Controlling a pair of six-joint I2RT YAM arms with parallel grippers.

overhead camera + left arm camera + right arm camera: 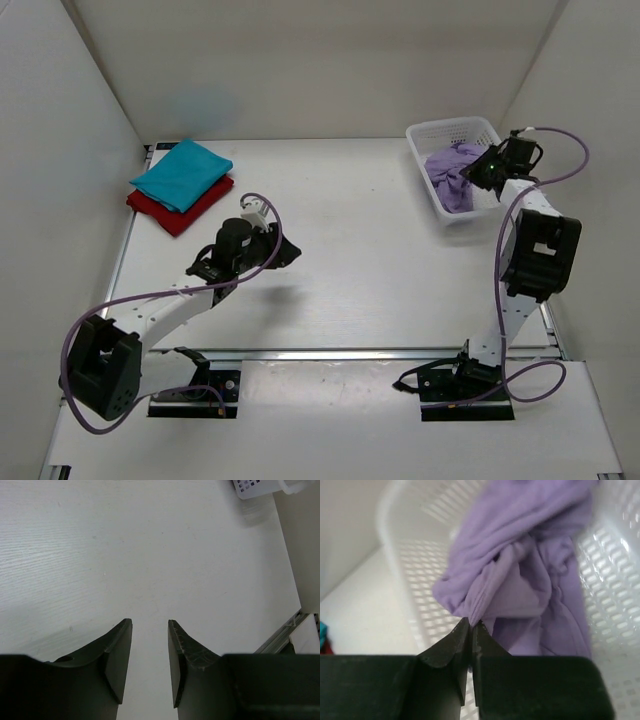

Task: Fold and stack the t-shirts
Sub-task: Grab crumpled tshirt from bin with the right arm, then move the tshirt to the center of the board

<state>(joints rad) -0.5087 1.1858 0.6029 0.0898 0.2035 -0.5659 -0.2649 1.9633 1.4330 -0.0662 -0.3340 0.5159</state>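
Observation:
A crumpled lavender t-shirt (452,172) lies in the white mesh basket (440,128) at the back right. My right gripper (478,172) reaches into the basket, and in the right wrist view it (471,622) is shut on a pinched fold of the lavender shirt (520,555). At the back left a folded teal t-shirt (182,172) rests on a folded dark red t-shirt (180,215). My left gripper (290,252) hovers over the middle of the table; in its wrist view it (150,622) stands open with only bare table between the fingers.
The basket wall (415,565) surrounds the lavender shirt closely. A corner of the basket (260,487) shows far off in the left wrist view. White walls enclose the table on three sides, and a metal rail (350,352) runs along the near edge.

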